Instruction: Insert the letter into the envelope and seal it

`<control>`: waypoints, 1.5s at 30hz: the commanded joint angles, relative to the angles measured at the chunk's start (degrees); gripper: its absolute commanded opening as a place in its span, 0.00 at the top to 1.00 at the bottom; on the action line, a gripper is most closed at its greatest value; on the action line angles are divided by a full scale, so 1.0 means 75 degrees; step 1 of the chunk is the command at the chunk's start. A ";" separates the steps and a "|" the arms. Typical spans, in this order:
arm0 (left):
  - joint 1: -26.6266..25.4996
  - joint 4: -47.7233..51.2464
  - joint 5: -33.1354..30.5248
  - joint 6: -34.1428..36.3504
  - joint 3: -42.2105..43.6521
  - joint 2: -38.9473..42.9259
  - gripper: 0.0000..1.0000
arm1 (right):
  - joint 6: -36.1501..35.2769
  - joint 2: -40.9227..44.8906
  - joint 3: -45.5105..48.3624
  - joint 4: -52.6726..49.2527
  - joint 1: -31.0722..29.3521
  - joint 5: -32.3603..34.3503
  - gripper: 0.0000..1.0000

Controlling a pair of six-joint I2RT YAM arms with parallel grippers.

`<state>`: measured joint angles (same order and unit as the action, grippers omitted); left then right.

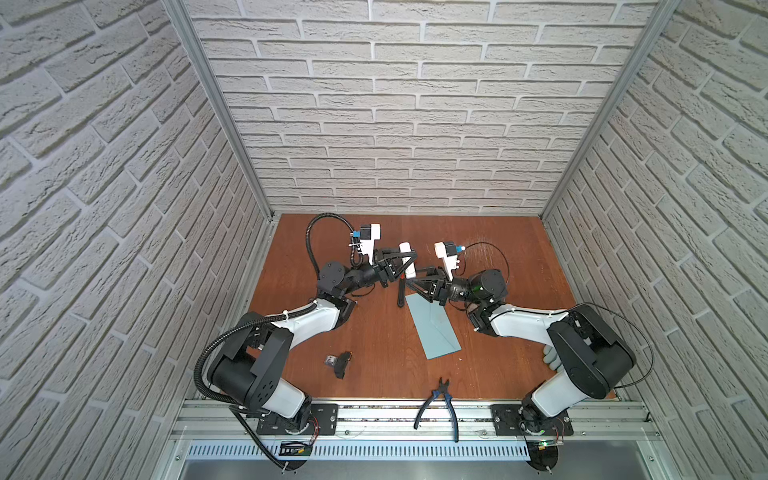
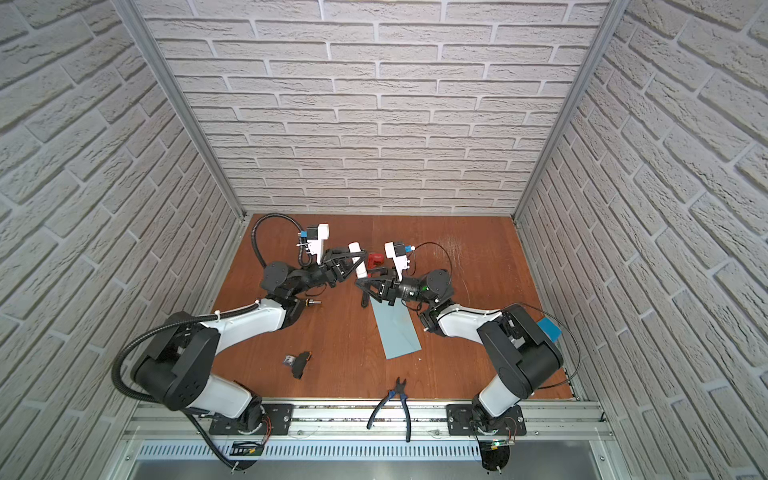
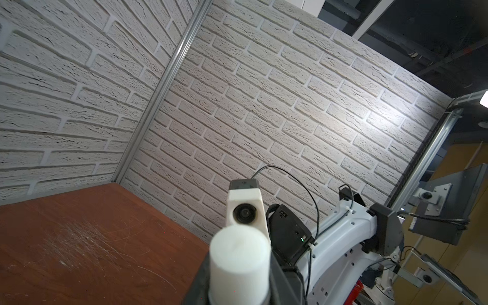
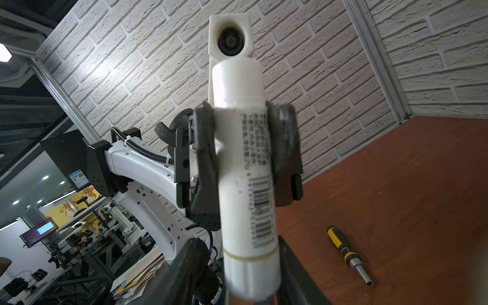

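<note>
Left pincer clenched on glue stick; my right pincer straddles its lower end, grip unclear. Envelope flat mid-tabletop; letter unseen, probably inside. Gluing and sealing left.

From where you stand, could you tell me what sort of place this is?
Probably a robot lab test cell: brick-pattern panels enclose a wooden table, and two arms are bolted to a rail.

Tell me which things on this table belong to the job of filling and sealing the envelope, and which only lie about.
For the job:
- envelope
- glue stick, held in the left gripper
- no letter in view

Lying about:
- pliers
- screwdriver
- glove
- small black part
</note>
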<state>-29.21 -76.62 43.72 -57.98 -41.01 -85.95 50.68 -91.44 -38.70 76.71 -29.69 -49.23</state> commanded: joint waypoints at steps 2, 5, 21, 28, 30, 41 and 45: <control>0.0002 -0.0494 -0.0089 0.0100 -0.0168 -0.0033 1.00 | 0.0062 0.0091 -0.0185 0.0538 -0.0094 -0.0321 0.64; -0.0003 -0.0494 -0.0104 0.0124 -0.0142 -0.0035 1.00 | 0.0087 0.0142 -0.0225 0.0530 -0.0096 -0.0372 0.74; -0.0311 0.0905 -0.1437 0.1666 0.0532 0.0760 1.00 | -0.2674 0.2263 -0.0280 -0.4039 -0.0490 0.1457 0.88; -0.1017 0.2061 -0.3131 0.2789 0.0816 0.1458 1.00 | -0.4741 0.3737 -0.0666 -0.7248 -0.1608 0.4731 0.90; -0.1212 0.2028 -0.3563 0.2887 0.0903 0.1459 1.00 | -0.4997 0.3969 -0.0692 -0.7511 -0.1941 0.5698 0.91; -0.2326 0.1569 -0.5222 0.3187 0.0994 0.0780 1.00 | -0.6362 0.4199 -0.0744 -0.7185 -0.3973 1.0732 0.92; -0.2574 0.1509 -0.5558 0.3302 0.0945 0.0583 1.00 | -0.7117 0.3772 -0.1000 -0.6925 -0.4664 1.2028 0.86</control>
<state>-48.42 -69.58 8.43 -36.93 -34.87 -78.63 3.42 -62.89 -42.00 13.08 -60.27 34.00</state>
